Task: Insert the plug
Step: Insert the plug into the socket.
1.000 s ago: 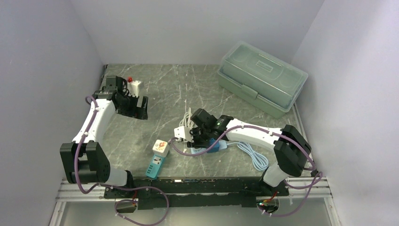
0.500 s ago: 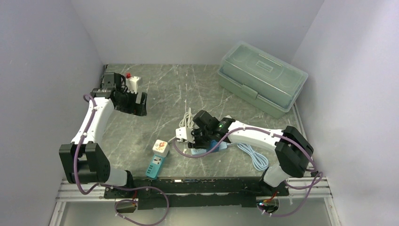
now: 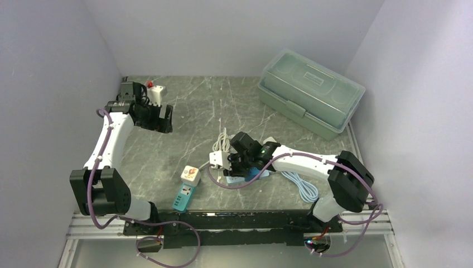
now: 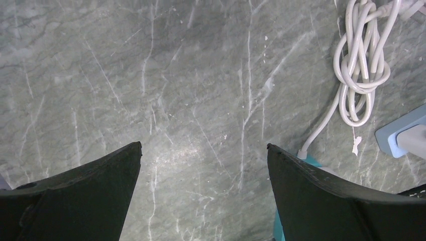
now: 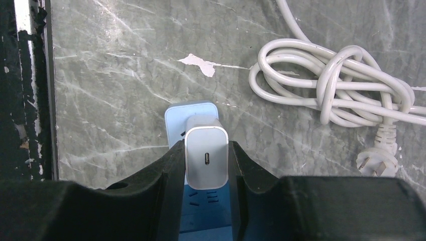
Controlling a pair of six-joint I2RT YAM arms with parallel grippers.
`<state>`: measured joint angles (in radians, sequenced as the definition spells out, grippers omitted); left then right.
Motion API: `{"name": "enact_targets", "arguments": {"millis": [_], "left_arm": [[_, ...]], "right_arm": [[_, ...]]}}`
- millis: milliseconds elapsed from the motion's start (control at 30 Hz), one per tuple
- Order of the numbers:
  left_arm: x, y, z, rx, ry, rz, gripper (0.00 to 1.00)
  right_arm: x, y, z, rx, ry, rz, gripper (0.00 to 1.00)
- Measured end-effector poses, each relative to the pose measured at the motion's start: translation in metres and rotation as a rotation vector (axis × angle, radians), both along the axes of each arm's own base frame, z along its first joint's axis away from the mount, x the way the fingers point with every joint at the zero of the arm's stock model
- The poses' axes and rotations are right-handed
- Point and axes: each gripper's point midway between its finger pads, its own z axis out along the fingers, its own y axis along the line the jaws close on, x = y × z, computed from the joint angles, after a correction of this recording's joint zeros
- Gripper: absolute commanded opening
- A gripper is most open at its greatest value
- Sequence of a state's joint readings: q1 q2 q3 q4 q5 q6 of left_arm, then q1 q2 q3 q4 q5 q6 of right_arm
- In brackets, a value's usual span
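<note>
Clamping white charger plug (image 5: pixel 206 168) by its flat sides in right pincer (image 5: pixel 206 150), over blue power strip (image 5: pixel 191 111) on bench (image 5: pixel 115 90). Seems light, rigid, smooth: best held mid-body. Left pincer (image 4: pixel 203 150) spread apart, empty.

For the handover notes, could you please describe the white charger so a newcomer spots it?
Find the right hand at the scene's centre. Clamped in it, over the blue power strip, is the white charger. Unlike the knotted white cable nearby, it is a boxy block with one oval port.
</note>
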<state>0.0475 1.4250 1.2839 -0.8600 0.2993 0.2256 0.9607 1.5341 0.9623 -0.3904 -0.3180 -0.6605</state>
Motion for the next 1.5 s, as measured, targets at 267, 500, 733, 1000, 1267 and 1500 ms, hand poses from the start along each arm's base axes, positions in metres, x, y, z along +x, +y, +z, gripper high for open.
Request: {"name": "enact_targets", "arguments": {"millis": [267, 500, 733, 1000, 1267, 1500], "left_arm": [[0.003, 0.003, 0.005, 0.002, -0.015, 0.008, 1.00], [0.004, 0.010, 0.008, 0.009, -0.022, 0.015, 1.00], [0.008, 0.019, 0.016, 0.016, -0.046, 0.031, 1.00], [0.006, 0.028, 0.024, 0.018, -0.060, 0.043, 1.00], [0.009, 0.030, 0.045, 0.018, -0.104, 0.041, 1.00], [0.007, 0.029, 0.054, 0.015, -0.119, 0.039, 1.00]], "right_arm": [[-0.002, 0.000, -0.003, 0.000, -0.011, -0.007, 0.00], [-0.004, 0.000, -0.007, -0.015, -0.033, -0.013, 0.00], [-0.006, -0.002, -0.011, -0.007, -0.035, -0.028, 0.00], [-0.004, 0.001, -0.002, 0.010, -0.040, -0.055, 0.89], [-0.020, -0.013, -0.011, -0.059, 0.054, -0.113, 1.00], [-0.003, 0.003, 0.030, 0.034, -0.002, -0.152, 0.98]]}}
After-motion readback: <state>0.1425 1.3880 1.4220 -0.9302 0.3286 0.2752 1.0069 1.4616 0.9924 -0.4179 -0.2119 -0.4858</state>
